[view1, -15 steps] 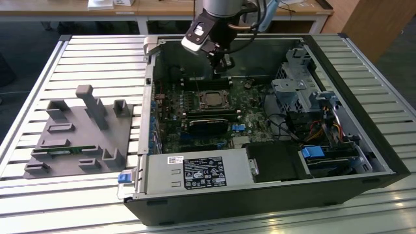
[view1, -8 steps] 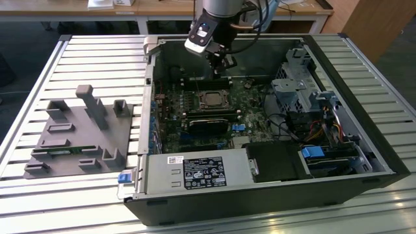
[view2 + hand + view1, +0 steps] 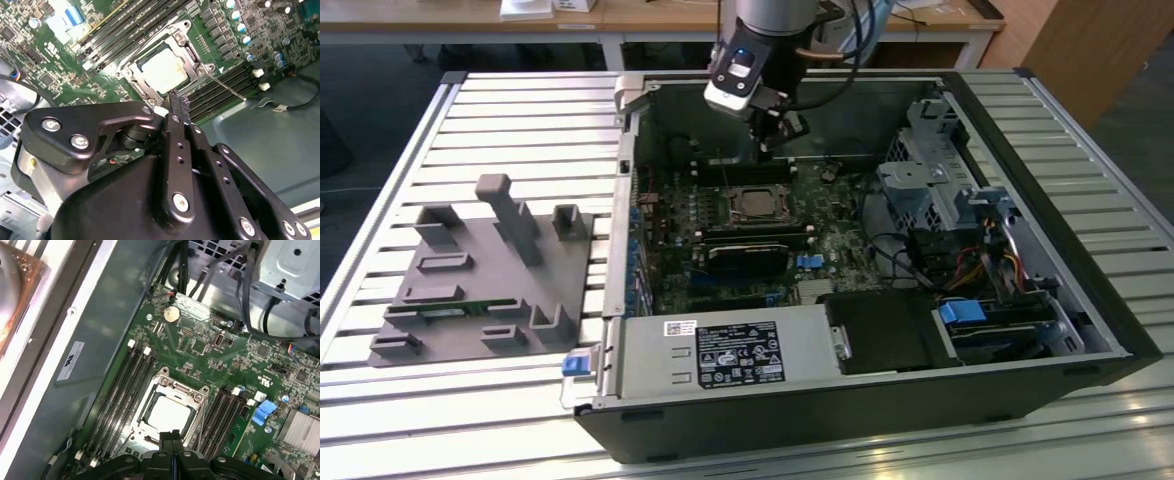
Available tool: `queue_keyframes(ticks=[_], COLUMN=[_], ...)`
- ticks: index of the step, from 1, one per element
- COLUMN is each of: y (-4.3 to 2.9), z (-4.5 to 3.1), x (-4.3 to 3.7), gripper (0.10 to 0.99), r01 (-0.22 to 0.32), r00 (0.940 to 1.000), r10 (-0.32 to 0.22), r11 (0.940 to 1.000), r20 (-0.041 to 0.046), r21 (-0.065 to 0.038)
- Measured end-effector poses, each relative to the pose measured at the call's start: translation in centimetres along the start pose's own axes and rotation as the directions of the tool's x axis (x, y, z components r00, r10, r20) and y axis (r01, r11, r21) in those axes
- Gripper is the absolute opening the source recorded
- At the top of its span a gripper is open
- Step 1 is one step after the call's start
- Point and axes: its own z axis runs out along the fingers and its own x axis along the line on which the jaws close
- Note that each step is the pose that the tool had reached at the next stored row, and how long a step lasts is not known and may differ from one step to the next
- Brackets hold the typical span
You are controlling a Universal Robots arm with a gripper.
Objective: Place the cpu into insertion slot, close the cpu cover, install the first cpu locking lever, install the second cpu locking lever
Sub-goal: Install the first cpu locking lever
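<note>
cpu [image 3: 162,70] pale square, under silver cpu cover [image 3: 191,50] | end effector [image 3: 178,100] black, closed together

The black gripper [image 3: 170,434] is blocking from me the near edge of the thin square silver cover frame [image 3: 181,383]; in the exterior view the small square socket [image 3: 754,205] is showing too small to judge latching.

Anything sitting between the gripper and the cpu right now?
Nothing visible. The gripper hangs with its fingers shut just over the edge of the socket. The cpu lies in the socket, its pale face bare inside the cut-out of the metal cover frame.
</note>
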Motion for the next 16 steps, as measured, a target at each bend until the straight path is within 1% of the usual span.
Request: queue_keyframes(ticks=[6, 10, 13, 16], y=[0.00, 0.00, 0.00, 0.00], z=[0.00, 0.02, 0.06, 0.11], x=[0.00, 0.00, 0.00, 0.00], gripper=[0.106, 0.106, 0.106, 0.106], r01=[0.043, 0.076, 0.128, 0.181], r00=[0.9991, 0.9971, 0.9918, 0.9834], r10=[-0.043, -0.076, -0.128, -0.181], r11=[0.9991, 0.9971, 0.9918, 0.9834], r20=[-0.0007, -0.0014, -0.0025, -0.0036], r21=[0.001, 0.001, 0.002, 0.003])
